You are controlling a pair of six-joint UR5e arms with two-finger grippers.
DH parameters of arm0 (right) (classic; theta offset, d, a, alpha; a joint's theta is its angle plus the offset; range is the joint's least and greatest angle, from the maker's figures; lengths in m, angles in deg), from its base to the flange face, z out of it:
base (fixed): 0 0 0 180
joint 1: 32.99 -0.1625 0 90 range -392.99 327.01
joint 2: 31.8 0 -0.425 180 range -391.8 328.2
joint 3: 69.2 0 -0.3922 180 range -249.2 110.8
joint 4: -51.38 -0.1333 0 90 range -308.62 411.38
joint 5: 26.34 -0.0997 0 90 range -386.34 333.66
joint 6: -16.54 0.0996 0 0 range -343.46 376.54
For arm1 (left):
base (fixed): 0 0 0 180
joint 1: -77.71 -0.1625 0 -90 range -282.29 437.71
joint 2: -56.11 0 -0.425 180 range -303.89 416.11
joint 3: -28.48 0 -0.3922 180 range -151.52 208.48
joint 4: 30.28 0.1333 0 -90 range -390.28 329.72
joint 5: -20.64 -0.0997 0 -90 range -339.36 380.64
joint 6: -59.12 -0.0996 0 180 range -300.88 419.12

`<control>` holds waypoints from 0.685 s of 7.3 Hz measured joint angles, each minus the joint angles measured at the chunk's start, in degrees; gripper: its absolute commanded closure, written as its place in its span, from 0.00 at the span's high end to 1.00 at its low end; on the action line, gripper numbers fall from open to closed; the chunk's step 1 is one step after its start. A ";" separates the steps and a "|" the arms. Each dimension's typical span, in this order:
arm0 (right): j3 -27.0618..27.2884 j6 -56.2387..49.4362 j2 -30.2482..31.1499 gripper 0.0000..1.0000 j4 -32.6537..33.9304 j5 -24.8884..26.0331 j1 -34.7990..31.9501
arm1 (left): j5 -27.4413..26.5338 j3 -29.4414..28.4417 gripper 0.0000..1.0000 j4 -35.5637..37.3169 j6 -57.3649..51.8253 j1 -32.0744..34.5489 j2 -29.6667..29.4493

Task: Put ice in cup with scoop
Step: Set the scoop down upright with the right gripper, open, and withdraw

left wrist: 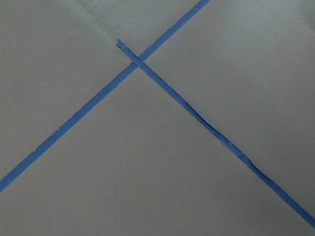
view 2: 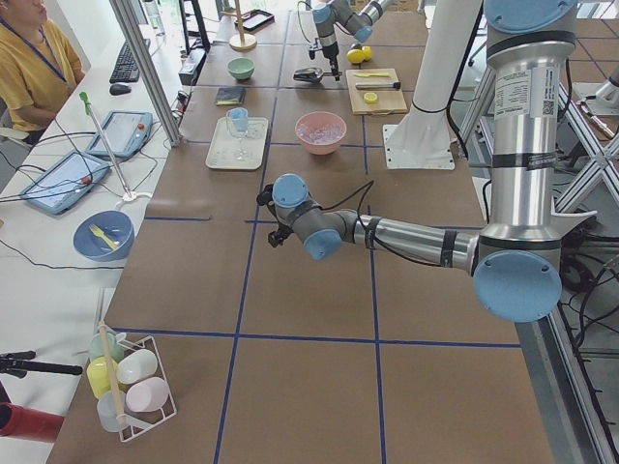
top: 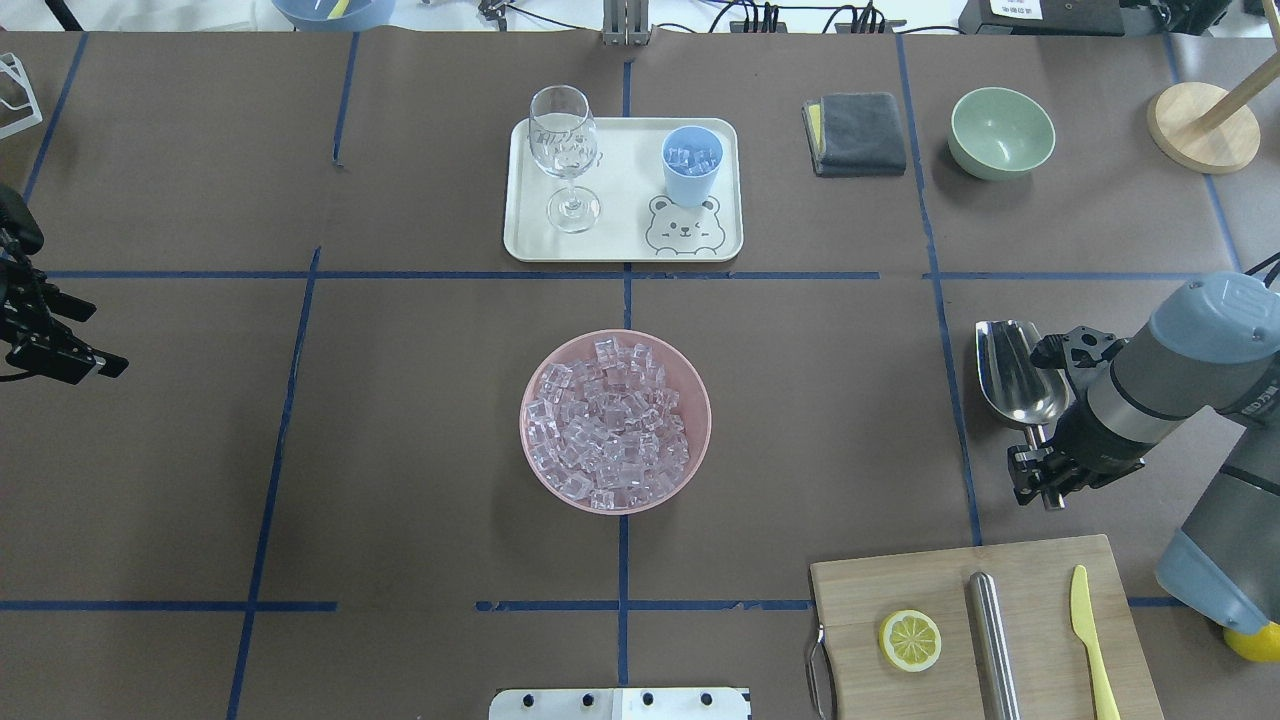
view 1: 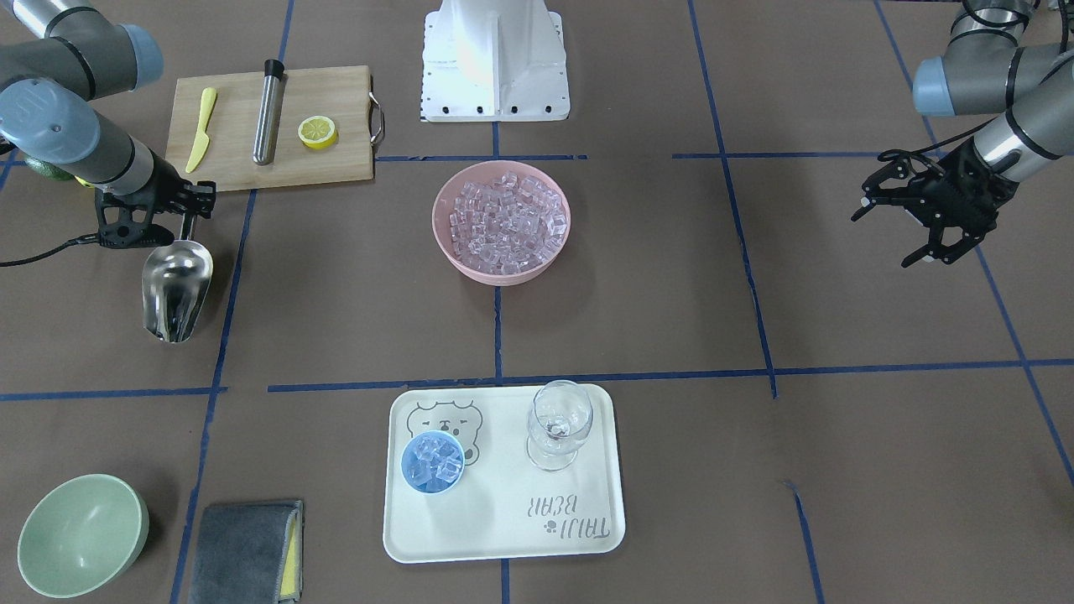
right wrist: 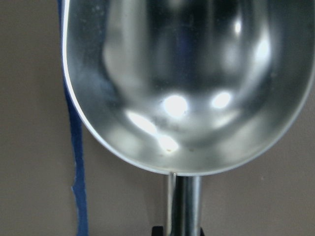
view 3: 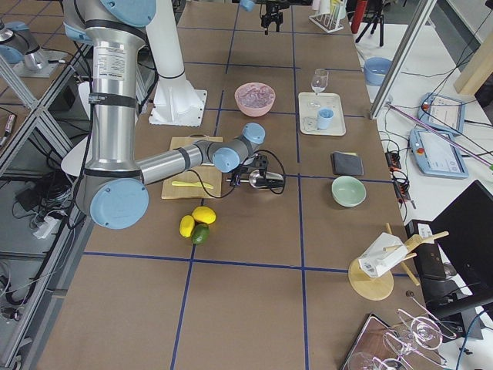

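The right gripper (view 1: 190, 220) grips the empty scoop (view 1: 176, 285) by its handle near the right edge of the table (view 1: 755, 470), the left gripper (view 1: 889, 235) hangs wide open and empty at the left edge, and the cup (top: 690, 185), holding ice (top: 692, 156), stands on the tray (top: 620, 245) by the far edge, more ice in the central bowl (view 1: 500, 277).

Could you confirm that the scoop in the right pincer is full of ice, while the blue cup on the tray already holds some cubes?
Not quite: the scoop is empty; the right wrist-mounted view shows its trough bare. The right pincer does hold its handle, and the blue cup on the tray already holds ice cubes.
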 measured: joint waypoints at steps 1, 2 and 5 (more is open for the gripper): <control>0.09 -0.01 -0.04 1.00 -0.07 -0.01 -0.02 | 0.03 -0.05 1.00 0.01 0.00 0.00 -0.02; 0.25 -0.05 -0.07 1.00 -0.15 0.01 -0.09 | 0.00 -0.13 1.00 0.03 0.00 0.00 -0.02; 5.84 -0.08 2.04 1.00 -0.03 0.00 -3.30 | -0.35 -0.41 1.00 1.67 0.00 2.07 0.43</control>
